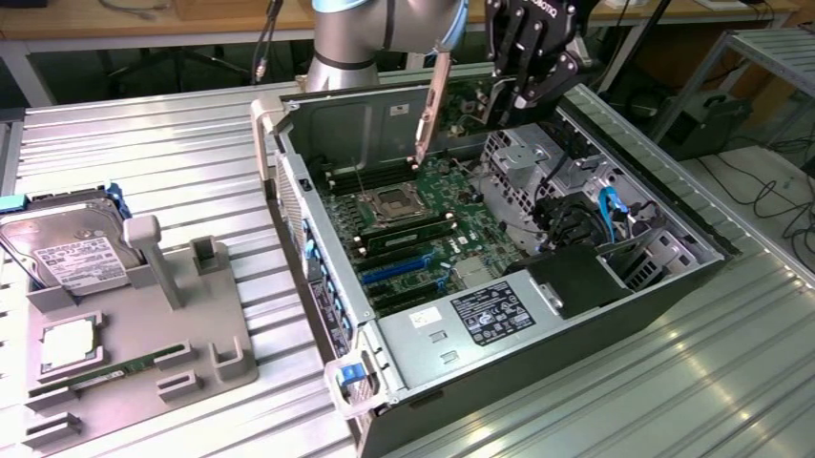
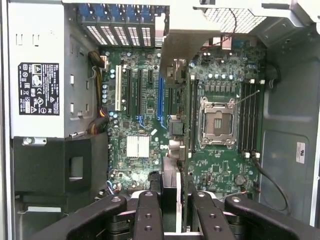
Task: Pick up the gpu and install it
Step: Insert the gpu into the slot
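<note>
My gripper [image 1: 516, 95] hangs over the open computer case [image 1: 662, 229], shut on the gpu [image 1: 434, 105]. The card is held on edge, with its long silver bracket pointing down toward the far end of the motherboard [image 1: 421, 229]. In the wrist view the gpu [image 2: 170, 175] appears edge-on between my black fingers [image 2: 148, 210], and its bracket reaches toward the case's rear slot openings. It hovers above the motherboard [image 2: 145, 115], near the blue expansion slot [image 2: 160, 95] and clear of it.
On the exterior view's left, a grey holder [image 1: 191, 353] carries a silver hard drive [image 1: 71, 253], a processor [image 1: 71, 345] and a green memory stick [image 1: 114, 372]. Inside the case sit the power supply [image 1: 478, 315], drive cage and loose cables [image 1: 612, 215]. The table is ribbed metal.
</note>
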Tool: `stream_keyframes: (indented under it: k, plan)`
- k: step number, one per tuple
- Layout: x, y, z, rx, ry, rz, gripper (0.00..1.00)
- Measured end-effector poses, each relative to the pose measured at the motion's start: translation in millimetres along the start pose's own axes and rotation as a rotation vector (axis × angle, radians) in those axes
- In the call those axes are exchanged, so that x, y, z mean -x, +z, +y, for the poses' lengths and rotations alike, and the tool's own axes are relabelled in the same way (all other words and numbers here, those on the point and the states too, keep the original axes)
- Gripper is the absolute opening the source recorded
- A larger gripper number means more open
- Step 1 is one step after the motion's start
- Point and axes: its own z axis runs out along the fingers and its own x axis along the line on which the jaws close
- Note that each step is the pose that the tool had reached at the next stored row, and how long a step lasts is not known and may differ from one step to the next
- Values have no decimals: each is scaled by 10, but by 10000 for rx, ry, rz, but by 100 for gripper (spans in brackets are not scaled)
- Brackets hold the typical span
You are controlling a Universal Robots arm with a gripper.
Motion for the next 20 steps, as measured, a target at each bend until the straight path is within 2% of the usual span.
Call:
stream_keyframes:
  k: [8, 11, 16, 20]
  plan:
    - [-1, 36, 10, 80, -251, 2, 28]
    - [-1, 50, 11, 92, -299, -2, 28]
    - [-1, 65, 10, 94, -316, -63, 28]
    - [-1, 83, 9, 94, -316, -71, 28]
